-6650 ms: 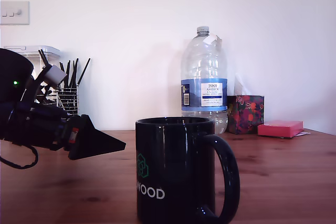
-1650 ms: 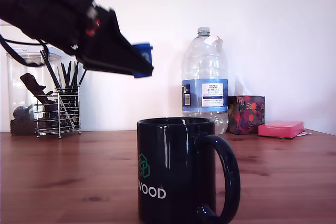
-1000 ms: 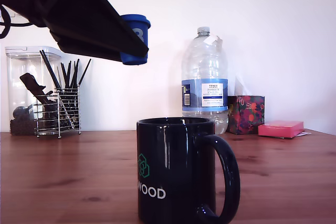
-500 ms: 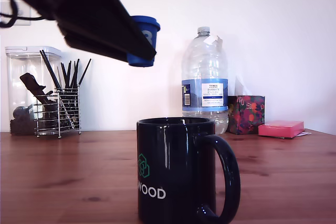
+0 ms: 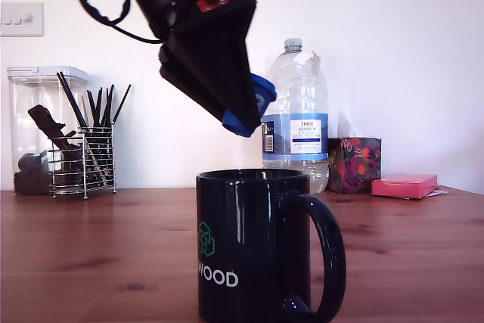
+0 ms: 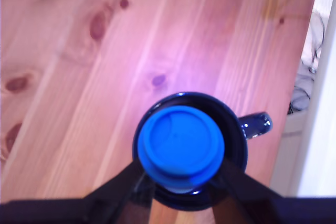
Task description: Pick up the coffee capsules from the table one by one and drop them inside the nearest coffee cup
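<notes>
The coffee capsule [image 5: 255, 105] I hold is bright blue, not beige; it shows as a tilted pod with a wider rim. My gripper [image 5: 246, 117] is shut on it, black fingers pointing down toward the mug. The glossy black coffee cup [image 5: 249, 247] with white "WOOD" lettering stands on the reddish-brown wooden table [image 5: 91, 262], handle to the exterior view's right. In the wrist view the blue capsule [image 6: 181, 148] hangs directly over the cup's mouth [image 6: 237, 129], between my gripper's [image 6: 181, 184] dark fingers, with the table [image 6: 79, 77] around it. No other capsule is in view.
At the back stand a clear water bottle [image 5: 295, 104], a floral tissue box [image 5: 353, 164] and a pink box [image 5: 403, 184]. On the exterior view's left are a wire utensil holder [image 5: 87, 160] and a clear container [image 5: 30, 126]. The wrist view shows the table edge [image 6: 294, 129].
My gripper with the blue capsule has swung to the exterior view's right and down, tilting steeply, from high left of the cup to just above its mouth.
</notes>
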{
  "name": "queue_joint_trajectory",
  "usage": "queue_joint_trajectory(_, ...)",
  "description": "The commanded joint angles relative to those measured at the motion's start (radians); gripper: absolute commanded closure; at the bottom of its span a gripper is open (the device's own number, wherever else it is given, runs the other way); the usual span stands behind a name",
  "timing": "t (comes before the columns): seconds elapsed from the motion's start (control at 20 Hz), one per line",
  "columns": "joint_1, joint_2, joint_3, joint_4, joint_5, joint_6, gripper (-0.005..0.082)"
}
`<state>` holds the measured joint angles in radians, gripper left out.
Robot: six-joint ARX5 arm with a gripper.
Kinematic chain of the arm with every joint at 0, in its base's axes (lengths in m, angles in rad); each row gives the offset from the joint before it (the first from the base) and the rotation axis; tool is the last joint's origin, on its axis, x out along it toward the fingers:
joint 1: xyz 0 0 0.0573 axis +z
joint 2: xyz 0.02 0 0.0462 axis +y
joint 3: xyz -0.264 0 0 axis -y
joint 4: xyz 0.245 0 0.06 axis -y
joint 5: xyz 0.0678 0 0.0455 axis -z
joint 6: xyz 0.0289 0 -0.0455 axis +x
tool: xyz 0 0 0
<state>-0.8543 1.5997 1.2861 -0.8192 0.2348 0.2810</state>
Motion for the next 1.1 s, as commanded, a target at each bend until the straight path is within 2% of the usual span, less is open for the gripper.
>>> queue_joint_trajectory(0.0,-0.013,0.050,0.027,-0.047,-0.001,0.006,0.0626)
queue_joint_trajectory(0.25,-0.034,0.114,0.055,-0.095,-0.001,0.007,0.0626)
queue_joint_trajectory(0.85,-0.039,0.116,0.055,-0.094,-0.013,0.034,0.0626)
queue_joint_trajectory(1.05,-0.039,0.116,0.055,-0.093,-0.043,0.041,0.0609)
